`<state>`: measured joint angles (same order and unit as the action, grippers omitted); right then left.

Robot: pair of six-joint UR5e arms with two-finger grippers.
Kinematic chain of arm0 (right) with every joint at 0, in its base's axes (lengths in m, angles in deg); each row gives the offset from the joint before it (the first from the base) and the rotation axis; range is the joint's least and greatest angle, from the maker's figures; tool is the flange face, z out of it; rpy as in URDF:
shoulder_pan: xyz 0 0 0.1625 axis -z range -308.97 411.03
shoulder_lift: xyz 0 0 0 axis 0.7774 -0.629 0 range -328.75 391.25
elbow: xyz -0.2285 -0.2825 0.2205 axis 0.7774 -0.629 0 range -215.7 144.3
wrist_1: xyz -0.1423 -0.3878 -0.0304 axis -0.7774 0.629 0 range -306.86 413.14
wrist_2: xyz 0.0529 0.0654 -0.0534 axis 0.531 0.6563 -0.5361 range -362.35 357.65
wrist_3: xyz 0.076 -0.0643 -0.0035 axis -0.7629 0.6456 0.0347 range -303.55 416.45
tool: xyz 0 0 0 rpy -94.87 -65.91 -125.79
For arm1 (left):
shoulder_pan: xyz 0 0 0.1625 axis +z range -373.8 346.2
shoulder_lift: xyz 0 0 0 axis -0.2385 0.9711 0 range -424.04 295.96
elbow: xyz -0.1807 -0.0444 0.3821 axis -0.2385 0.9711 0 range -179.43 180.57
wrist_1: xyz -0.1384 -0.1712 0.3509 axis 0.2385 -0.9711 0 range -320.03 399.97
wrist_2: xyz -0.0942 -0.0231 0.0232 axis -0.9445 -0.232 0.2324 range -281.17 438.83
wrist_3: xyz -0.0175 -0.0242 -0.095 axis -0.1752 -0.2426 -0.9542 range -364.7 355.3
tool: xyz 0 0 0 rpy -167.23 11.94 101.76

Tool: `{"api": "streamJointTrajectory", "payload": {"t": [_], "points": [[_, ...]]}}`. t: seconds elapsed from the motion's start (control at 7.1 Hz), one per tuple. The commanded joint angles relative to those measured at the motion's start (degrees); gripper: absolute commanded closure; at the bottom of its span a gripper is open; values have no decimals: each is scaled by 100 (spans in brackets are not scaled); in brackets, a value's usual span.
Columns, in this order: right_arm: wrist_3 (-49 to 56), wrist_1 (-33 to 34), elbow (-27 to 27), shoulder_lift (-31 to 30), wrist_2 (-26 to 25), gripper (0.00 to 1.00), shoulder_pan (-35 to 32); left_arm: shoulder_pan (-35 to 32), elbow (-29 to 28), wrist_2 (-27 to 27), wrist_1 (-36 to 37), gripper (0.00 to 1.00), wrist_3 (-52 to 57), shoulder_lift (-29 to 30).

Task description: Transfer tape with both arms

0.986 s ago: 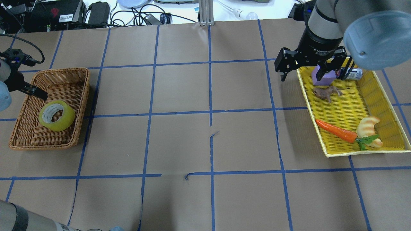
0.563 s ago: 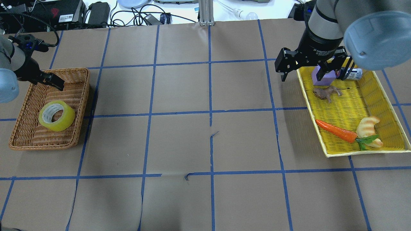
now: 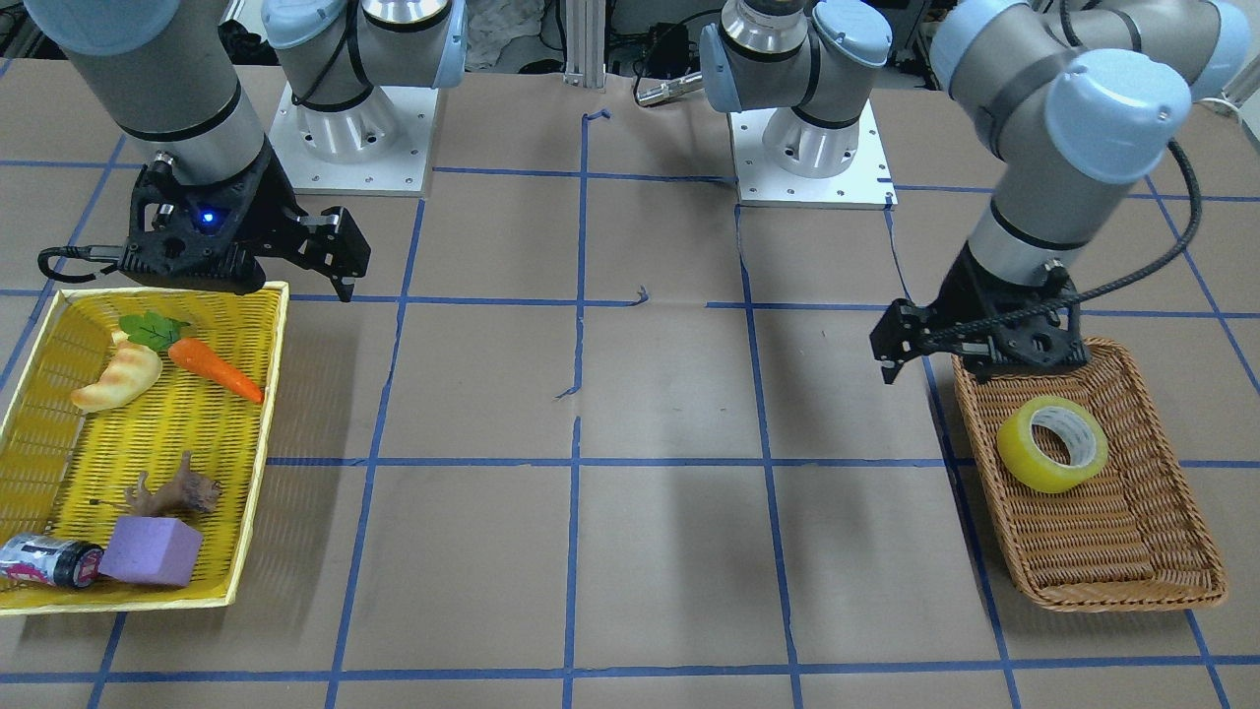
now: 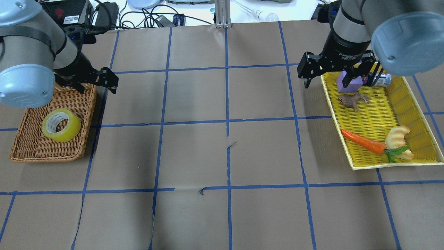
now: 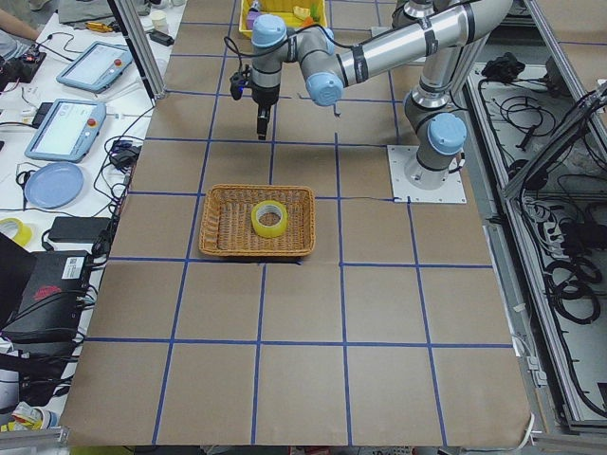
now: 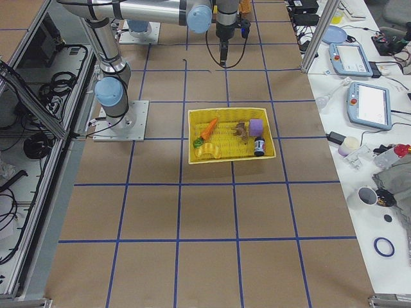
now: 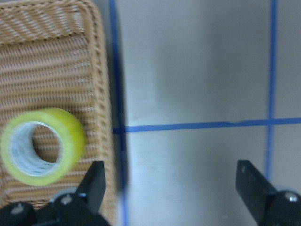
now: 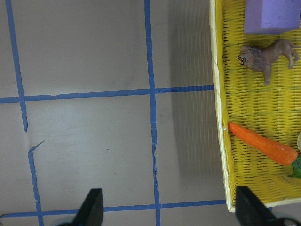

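The yellow tape roll (image 4: 61, 125) lies flat in the wicker basket (image 4: 45, 158) at the table's left; it also shows in the front view (image 3: 1051, 444) and the left wrist view (image 7: 41, 146). My left gripper (image 4: 95, 83) is open and empty. It hovers over the basket's far right corner, apart from the tape, and its fingers straddle the basket's edge in the left wrist view (image 7: 174, 188). My right gripper (image 4: 326, 80) is open and empty, above the far left corner of the yellow tray (image 4: 392, 165).
The yellow tray holds a purple block (image 4: 348, 85), a lion figurine (image 4: 353, 100), a carrot (image 4: 362, 141), a croissant (image 4: 397, 135) and a small can (image 4: 381, 80). Blue tape lines grid the brown paper table. Cables and devices line the far edge.
My left arm has swung in from the left edge, to the right and farther back, and its gripper now hangs over the basket's far right corner. The tape and right arm have not moved.
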<state>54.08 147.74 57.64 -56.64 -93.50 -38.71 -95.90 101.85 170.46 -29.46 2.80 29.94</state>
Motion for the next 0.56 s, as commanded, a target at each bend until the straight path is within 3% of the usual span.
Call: {"api": "streamJointTrajectory", "payload": {"t": [0.0,0.42], "points": [[0,-4,0,-8,18,0,0,-560,-466,-5,-1049,0,-679,-143],[0,-4,0,-8,-8,0,0,-588,-1705,-240,-2739,0,-758,-169]]}}
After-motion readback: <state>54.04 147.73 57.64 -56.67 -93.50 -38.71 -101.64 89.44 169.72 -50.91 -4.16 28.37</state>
